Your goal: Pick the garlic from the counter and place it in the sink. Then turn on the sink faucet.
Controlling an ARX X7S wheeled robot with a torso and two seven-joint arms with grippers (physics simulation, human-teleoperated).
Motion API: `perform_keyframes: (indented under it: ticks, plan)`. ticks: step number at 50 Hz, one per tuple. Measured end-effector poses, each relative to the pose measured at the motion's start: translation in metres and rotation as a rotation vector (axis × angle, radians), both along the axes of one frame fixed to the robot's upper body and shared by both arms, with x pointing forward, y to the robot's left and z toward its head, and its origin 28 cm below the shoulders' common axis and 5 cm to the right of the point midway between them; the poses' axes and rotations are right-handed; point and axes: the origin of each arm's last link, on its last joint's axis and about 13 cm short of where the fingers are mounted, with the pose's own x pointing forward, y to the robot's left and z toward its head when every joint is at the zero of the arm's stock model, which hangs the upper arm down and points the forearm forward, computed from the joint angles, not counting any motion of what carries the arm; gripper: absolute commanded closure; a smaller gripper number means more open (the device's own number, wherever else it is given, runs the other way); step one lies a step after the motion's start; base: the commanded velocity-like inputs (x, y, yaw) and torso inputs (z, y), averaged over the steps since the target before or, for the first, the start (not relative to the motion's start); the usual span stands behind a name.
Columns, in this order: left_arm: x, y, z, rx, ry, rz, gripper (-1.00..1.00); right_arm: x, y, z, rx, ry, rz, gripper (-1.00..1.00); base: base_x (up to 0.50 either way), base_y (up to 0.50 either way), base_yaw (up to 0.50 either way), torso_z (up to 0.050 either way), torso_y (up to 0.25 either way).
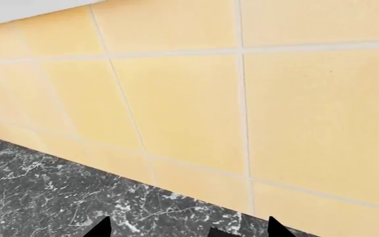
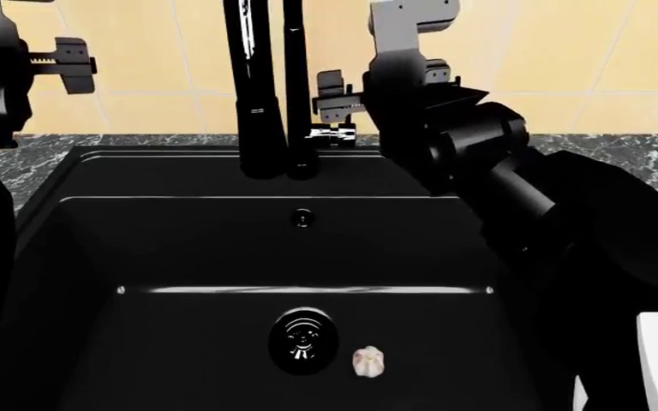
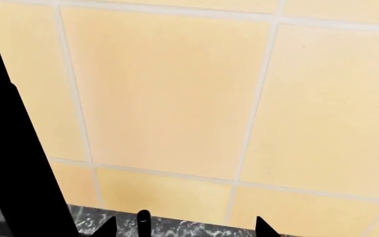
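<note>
Glossy black right arm [image 2: 500, 171] — grey wrist bracket [image 2: 415, 19] — dark toothed jaws.

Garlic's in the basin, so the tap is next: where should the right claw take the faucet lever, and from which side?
Take the small side lever by its free end, at the right of the faucet tubes. Approach from the right, where the right claw hovers just above it, probably open. The lever juts sideways from the base, so its tip is likely the easiest part to move.

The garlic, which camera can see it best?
The head view. There the garlic lies on the floor of the sink, just beside the round drain, whole and unhidden. Neither wrist view shows it at all: both look at yellow wall tiles and a strip of counter.
</note>
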Motion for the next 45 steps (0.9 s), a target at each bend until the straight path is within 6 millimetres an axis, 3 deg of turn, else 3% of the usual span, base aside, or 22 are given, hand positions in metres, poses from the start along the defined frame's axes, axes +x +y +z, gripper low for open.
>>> perform_keyframes:
  ticks: [9, 24, 45]
  plan:
    - [0.0003, -0.0001, -0.0002, 0.020, 0.001, 0.001, -1.00, -0.0004, 0.0010, 0.0002, -0.004, 0.000, 0.019, -1.00, 0.00, 0.00, 0.00, 0.000, -0.122]
    - [0.0008, 0.0003, -0.0025, 0.006, -0.005, -0.010, -1.00, -0.0006, 0.0015, -0.0014, -0.010, -0.001, 0.034, -1.00, 0.00, 0.00, 0.00, 0.000, 0.000]
    - [0.0006, 0.0016, -0.0034, 0.005, -0.008, -0.015, -1.00, 0.0028, -0.0053, -0.0044, -0.023, -0.022, -0.094, -1.00, 0.00, 0.00, 0.00, 0.000, 0.000]
